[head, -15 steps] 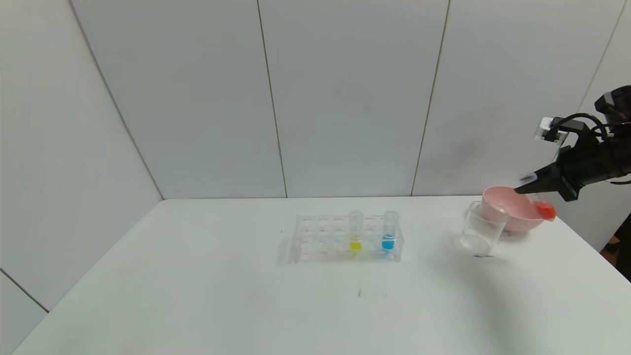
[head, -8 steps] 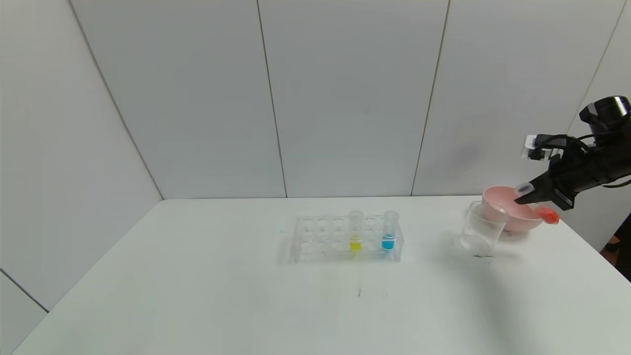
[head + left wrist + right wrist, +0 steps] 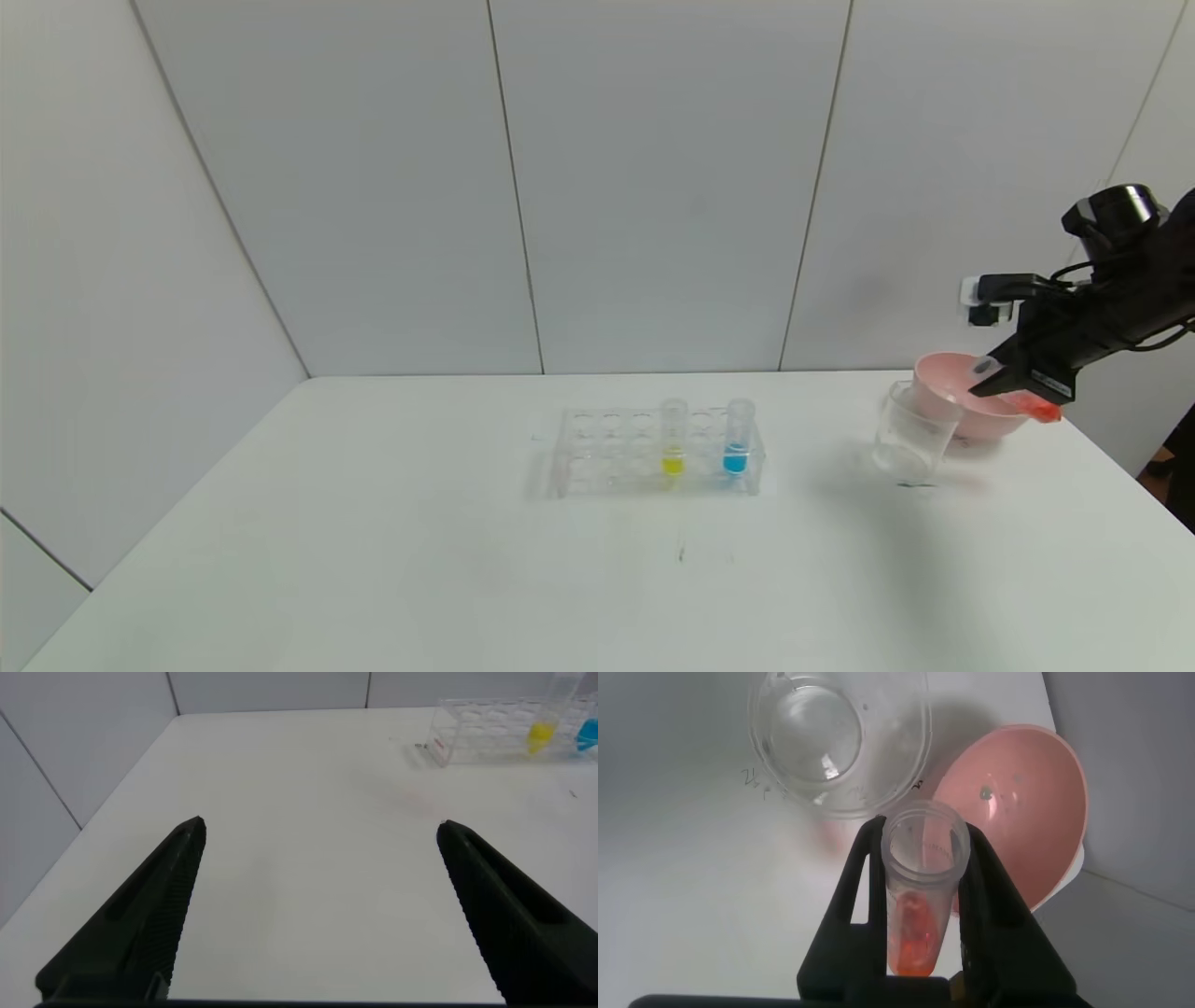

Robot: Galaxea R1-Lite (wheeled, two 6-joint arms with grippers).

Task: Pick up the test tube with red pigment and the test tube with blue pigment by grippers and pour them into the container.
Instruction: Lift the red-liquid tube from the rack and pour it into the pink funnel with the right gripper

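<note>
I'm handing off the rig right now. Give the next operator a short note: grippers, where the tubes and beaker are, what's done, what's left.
Right gripper: shut on the red tube, tilted, mouth toward the beaker, liquid still inside.
Left gripper: open, idle over the table's left side.
Blue tube: upright in the rack beside a yellow tube.
Pink bowl: behind the beaker.
Done: red tube picked up.
Left: pour red, then fetch and pour blue.

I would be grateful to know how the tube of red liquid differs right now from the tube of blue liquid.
The clear round-bottomed tube of orange-red liquid is clamped in the right gripper, in the air near the pink bowl and the clear glass beaker; the clear tube of bright blue liquid stands in the clear rack. The red one is tipped over, the blue one upright. Both are uncapped.
</note>
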